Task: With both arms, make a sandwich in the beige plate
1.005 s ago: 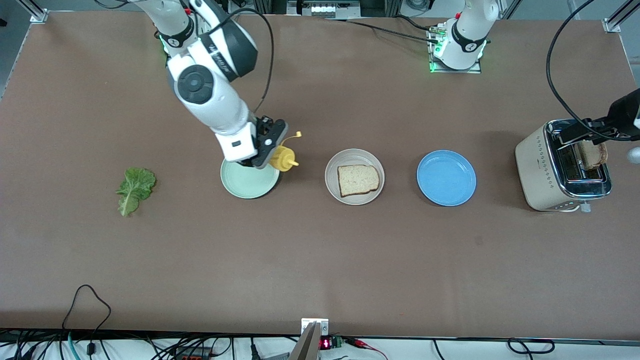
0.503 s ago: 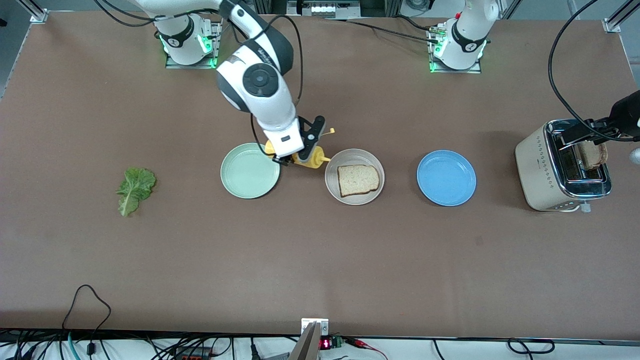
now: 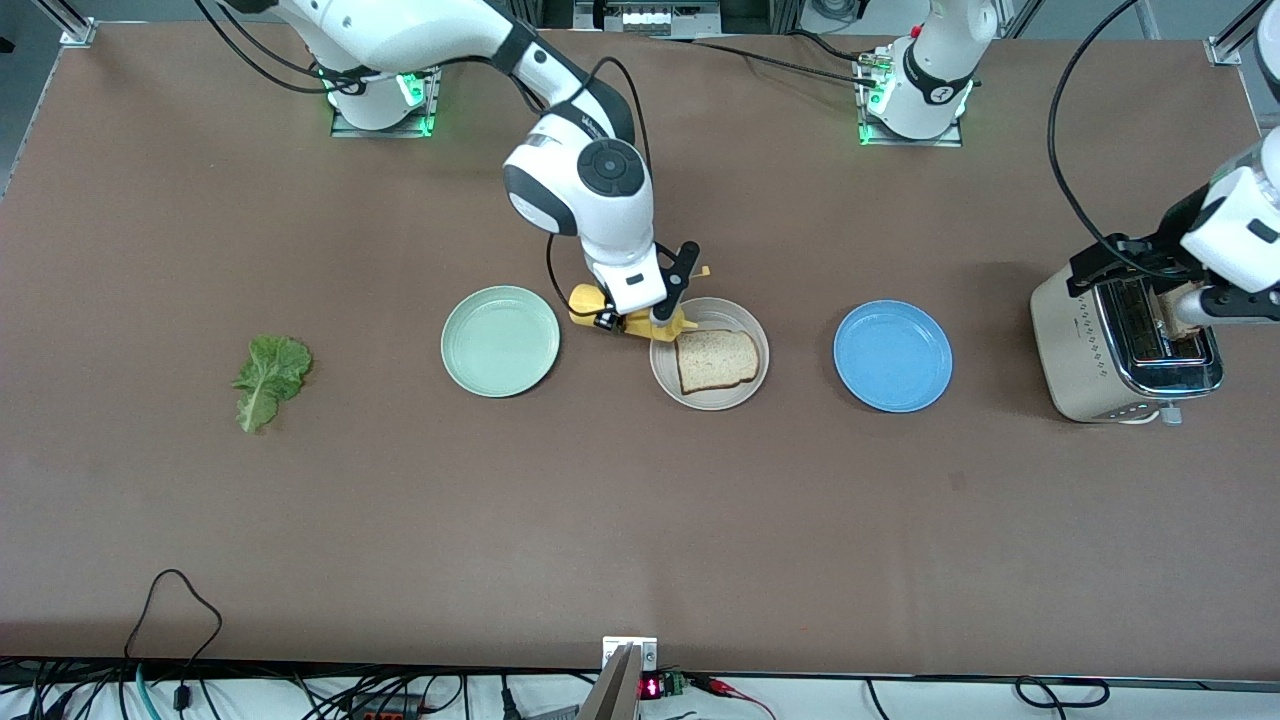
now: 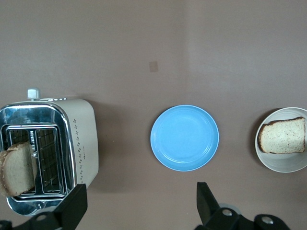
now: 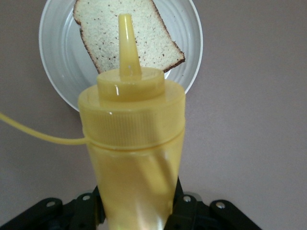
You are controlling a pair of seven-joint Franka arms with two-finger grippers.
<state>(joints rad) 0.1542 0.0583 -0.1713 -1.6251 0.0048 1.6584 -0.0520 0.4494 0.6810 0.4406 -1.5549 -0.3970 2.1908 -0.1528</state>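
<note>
1. The right gripper [image 3: 640, 318] is clamped on a yellow squeeze bottle [image 3: 632, 320], held over the edge of the beige plate [image 3: 745, 391] on the side toward the mint-green plate [image 3: 500, 341]; in the right wrist view the bottle's [image 5: 132, 148] nozzle points toward the plate.
2. One slice of bread [image 3: 716, 360] lies flat in the beige plate, bare on top.
3. The left gripper [image 4: 139, 208] hangs over the toaster [image 3: 1125, 345] at the left arm's end of the table, its fingers [image 4: 72, 206] spread wide with nothing between them.
4. A second bread slice [image 4: 18, 168] stands upright in one toaster slot, its top sticking out.
5. The blue plate [image 3: 893, 356] sits between the beige plate and the toaster, with nothing on it.
6. The lettuce leaf [image 3: 270, 378] lies on the table toward the right arm's end, well apart from the mint-green plate.
7. The three plates stand in a row with bare table between them, and nothing lies between the bottle and the bread.
</note>
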